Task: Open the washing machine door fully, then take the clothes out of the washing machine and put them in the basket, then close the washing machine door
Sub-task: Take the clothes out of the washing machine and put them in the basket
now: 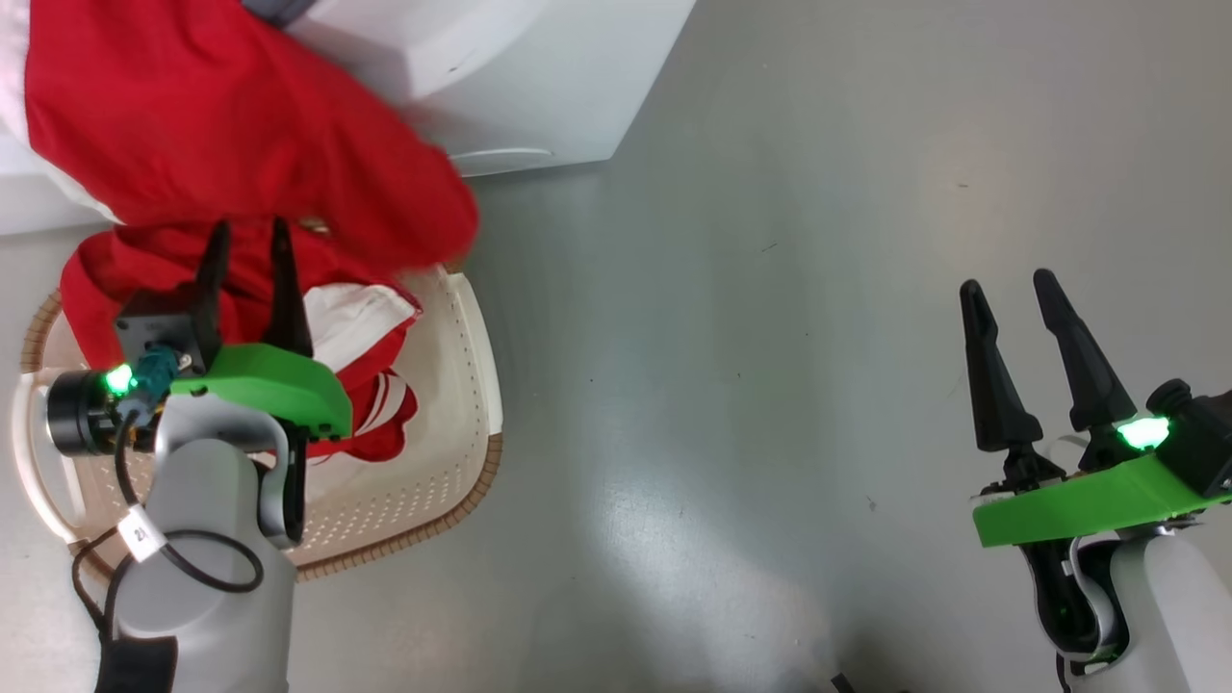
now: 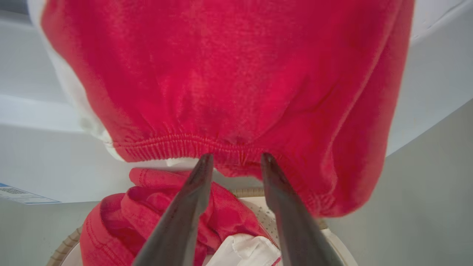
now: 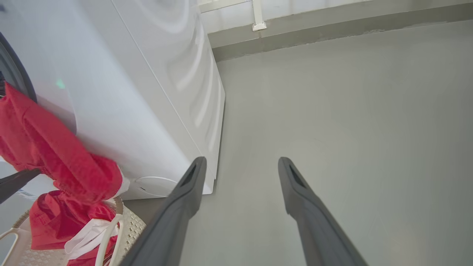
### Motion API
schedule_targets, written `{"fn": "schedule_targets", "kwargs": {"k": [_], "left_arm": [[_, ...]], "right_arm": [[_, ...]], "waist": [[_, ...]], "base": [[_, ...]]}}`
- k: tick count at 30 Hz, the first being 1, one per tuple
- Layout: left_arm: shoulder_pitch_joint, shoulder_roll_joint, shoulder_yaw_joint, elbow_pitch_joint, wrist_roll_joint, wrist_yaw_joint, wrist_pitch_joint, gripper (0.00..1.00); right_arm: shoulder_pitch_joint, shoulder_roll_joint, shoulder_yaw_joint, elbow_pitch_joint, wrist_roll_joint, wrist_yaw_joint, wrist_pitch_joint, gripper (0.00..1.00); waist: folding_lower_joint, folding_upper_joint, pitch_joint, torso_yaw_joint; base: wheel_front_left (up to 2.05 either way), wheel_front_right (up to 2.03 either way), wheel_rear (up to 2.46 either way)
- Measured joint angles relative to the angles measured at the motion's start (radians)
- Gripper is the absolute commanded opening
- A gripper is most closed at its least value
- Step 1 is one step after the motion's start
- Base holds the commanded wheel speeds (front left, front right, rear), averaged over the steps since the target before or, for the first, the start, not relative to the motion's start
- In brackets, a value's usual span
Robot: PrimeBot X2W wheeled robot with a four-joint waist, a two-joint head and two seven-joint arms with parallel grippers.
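A big red garment (image 1: 241, 125) hangs from the front of the white washing machine (image 1: 520, 77) down over the basket (image 1: 476, 385), its lower edge blurred. More red clothes (image 1: 375, 414) and a white cloth (image 1: 351, 322) lie in the basket. My left gripper (image 1: 250, 226) is above the basket, open, its tips just short of the garment's elastic hem (image 2: 184, 144) with nothing between them. My right gripper (image 1: 1008, 281) stands open and empty over bare floor, far to the right. The washing machine door is mostly out of view.
The machine's lower right corner (image 3: 210, 188) stands close to the basket rim (image 3: 129, 225). Grey floor (image 1: 770, 385) stretches between the two arms and to the right. A wall base (image 3: 332, 33) runs at the far side. A small blue label (image 2: 22, 195) sits low on the machine.
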Motion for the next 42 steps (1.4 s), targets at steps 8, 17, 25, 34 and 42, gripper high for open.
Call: {"fn": "schedule_targets", "kwargs": {"k": [8, 17, 25, 34, 42], "left_arm": [[0.004, -0.001, 0.001, -0.04, 0.005, -0.001, 0.0, 0.91], [0.061, -0.003, -0.012, -0.163, -0.046, -0.013, 0.0, 1.0], [0.166, -0.004, -0.041, -0.314, -0.074, -0.017, 0.0, 1.0], [0.308, -0.003, -0.06, -0.472, -0.084, 0.003, 0.0, 1.0], [0.384, -0.001, -0.085, -0.562, -0.12, 0.047, 0.0, 1.0]], "right_arm": [[-0.004, -0.002, -0.001, 0.0, -0.001, 0.0, 0.0, 1.0], [-0.003, -0.018, -0.012, 0.001, -0.009, 0.0, 0.0, 1.0], [0.003, -0.033, -0.014, 0.005, -0.033, 0.0, 0.0, 1.0], [0.039, -0.047, -0.011, 0.01, -0.037, 0.0, 0.0, 1.0], [0.04, -0.05, -0.009, 0.01, -0.037, 0.0, 0.0, 1.0]], "waist": [[0.0, 0.0, -0.01, 0.013], [0.0, 0.0, -0.031, 0.037], [0.0, 0.0, -0.065, 0.064], [0.0, 0.0, -0.103, 0.083], [0.0, -0.0001, -0.111, 0.086]], "base": [[0.0, 0.0, 0.0], [0.0, 0.0, 0.0], [0.0, 0.0, 0.0], [0.0, 0.0, 0.0], [0.0, 0.0, 0.0]]}}
